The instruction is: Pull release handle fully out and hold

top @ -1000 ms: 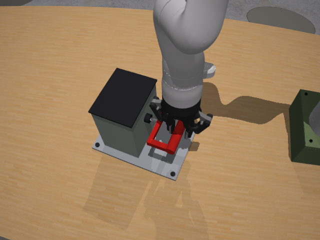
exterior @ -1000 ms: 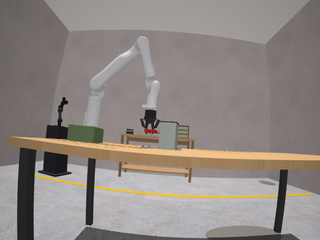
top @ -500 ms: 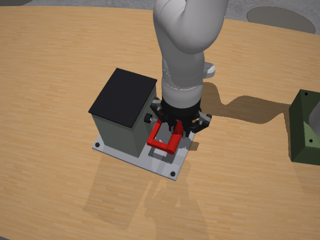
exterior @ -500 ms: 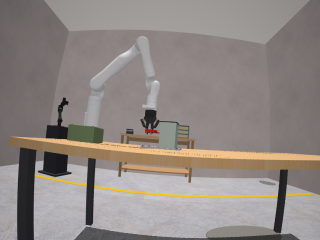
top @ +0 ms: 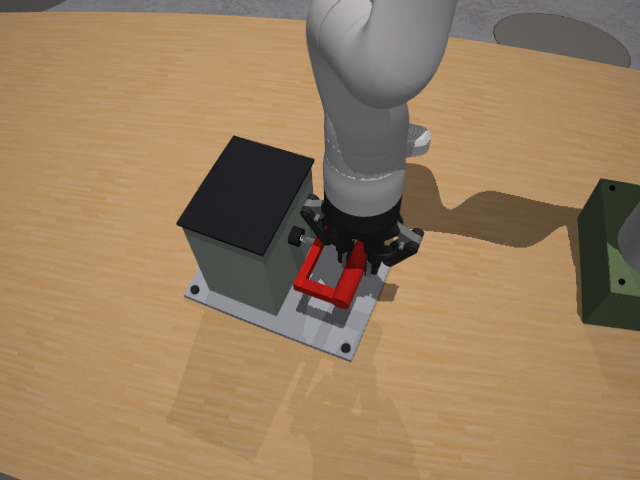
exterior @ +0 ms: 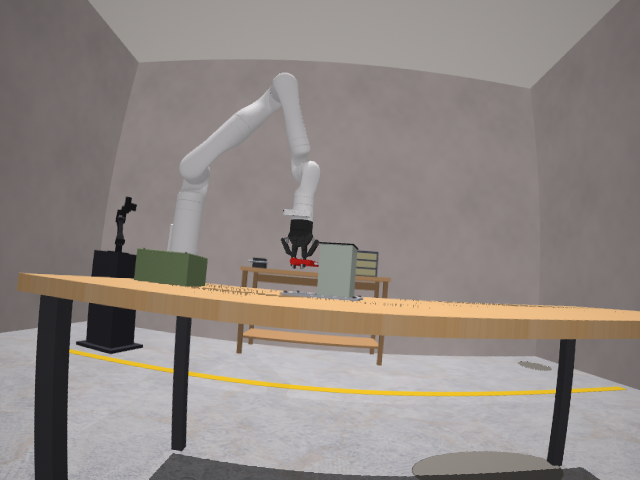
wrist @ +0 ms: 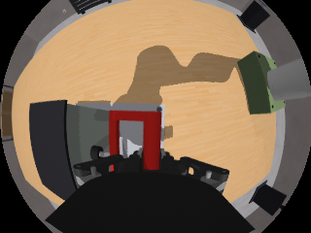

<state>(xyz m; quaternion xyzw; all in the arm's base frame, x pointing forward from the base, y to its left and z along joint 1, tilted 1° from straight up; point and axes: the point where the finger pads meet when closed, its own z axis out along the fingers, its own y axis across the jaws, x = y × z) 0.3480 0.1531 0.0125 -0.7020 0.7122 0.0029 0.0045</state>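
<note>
A grey metal box with a black lid (top: 242, 206) stands on a grey base plate (top: 330, 338). At its four o'clock side projects the red rigid U-shaped release handle (top: 323, 289), likely stiff, spring-resisted. The black three-finger gripper (top: 356, 258) pinches its crossbar grip.

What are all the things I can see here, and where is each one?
release handle: one, red, U-shaped, sticking out of the housing's side above the plate
housing: one, grey box with black top, on the plate
base plate: one, light grey, bolted flat on the table
knob: one, black, on the housing's side beside the handle
table: one, light wood, black legs
green block: one, dark green, under the arm's foot at the table's edge
side table: one, wooden, by the back wall
arm: one, white, reaching down
gripper: one, black, fingers shut on the handle
</note>
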